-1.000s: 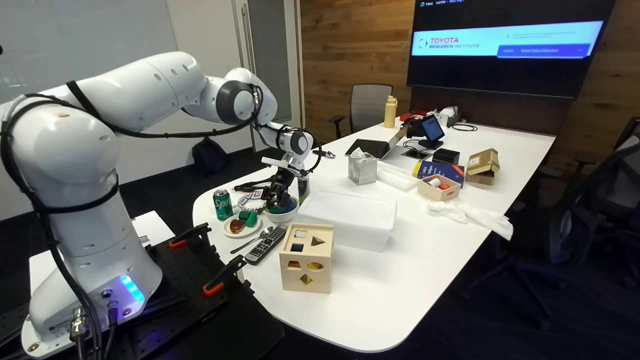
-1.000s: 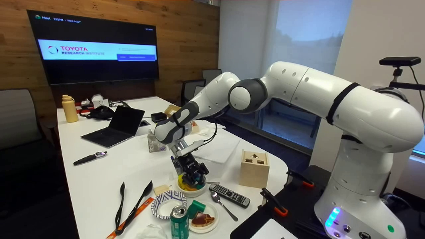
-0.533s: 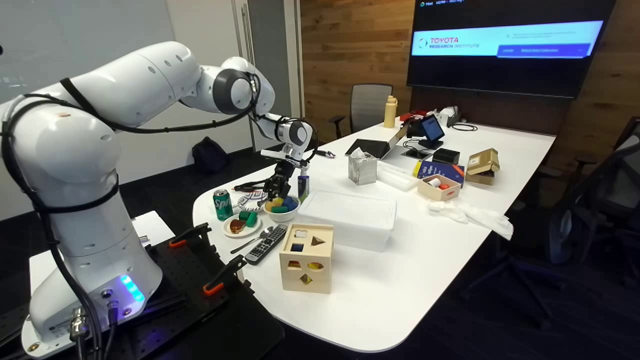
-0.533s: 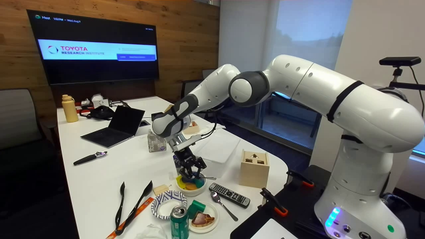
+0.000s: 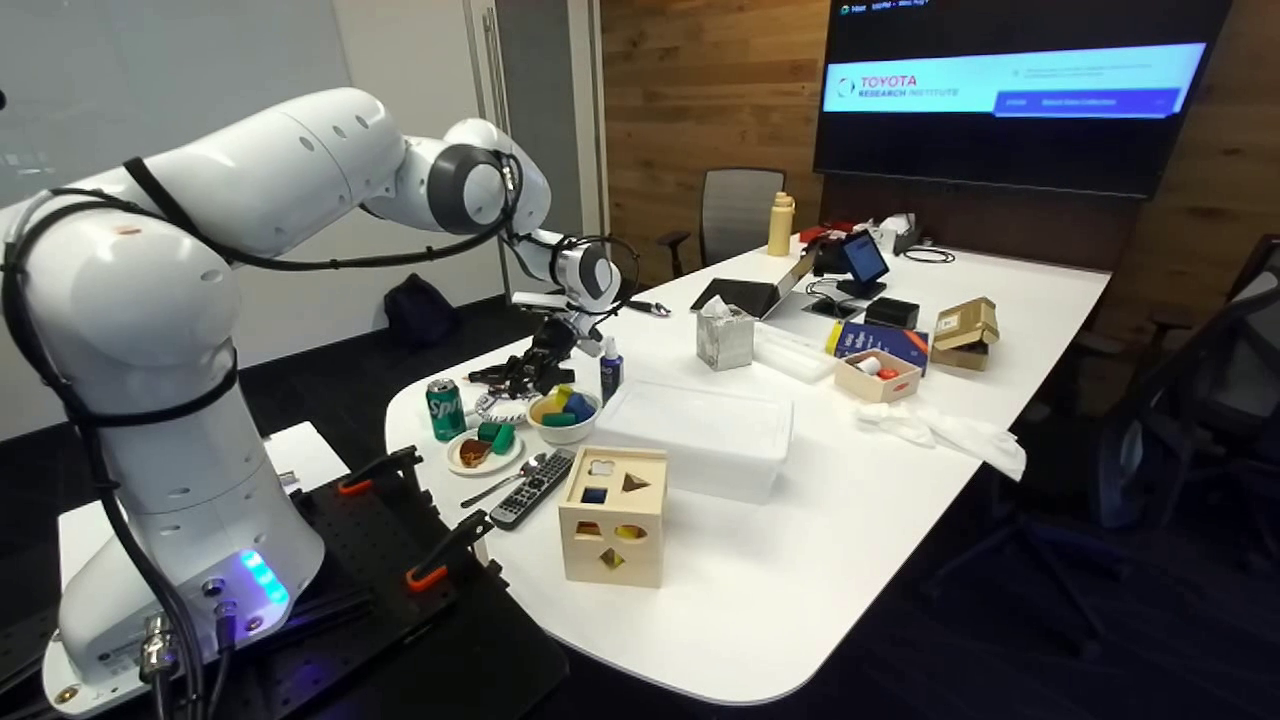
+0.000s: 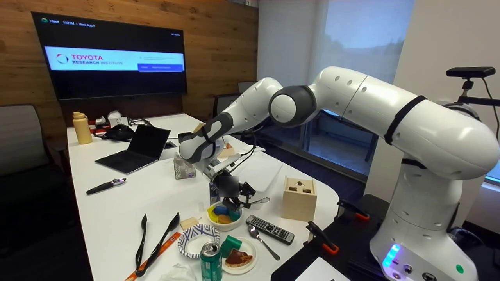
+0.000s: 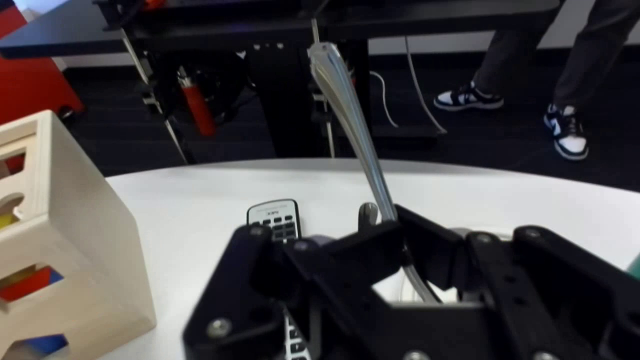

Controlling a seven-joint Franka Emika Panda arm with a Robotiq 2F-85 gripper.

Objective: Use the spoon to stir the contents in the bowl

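Observation:
My gripper is shut on the spoon's metal handle, whose end points up and away in the wrist view. The spoon's lower part runs down behind the fingers and its head is hidden. In an exterior view the handle sticks out sideways from the gripper. The small round bowl looks whitish and holds blue, yellow, orange and green pieces. The gripper is raised above and beside the bowl, and the fingers are not in it.
A wooden cube with holes, a remote and another spoon lie near the bowl. A plate, a blue-patterned bowl, a soda can, a bottle and a plastic bin also stand around it.
The gripper has risen out of the bowl and tilted, still holding the spoon. The handle end has swung up and outward. More of the bowl's contents now show.

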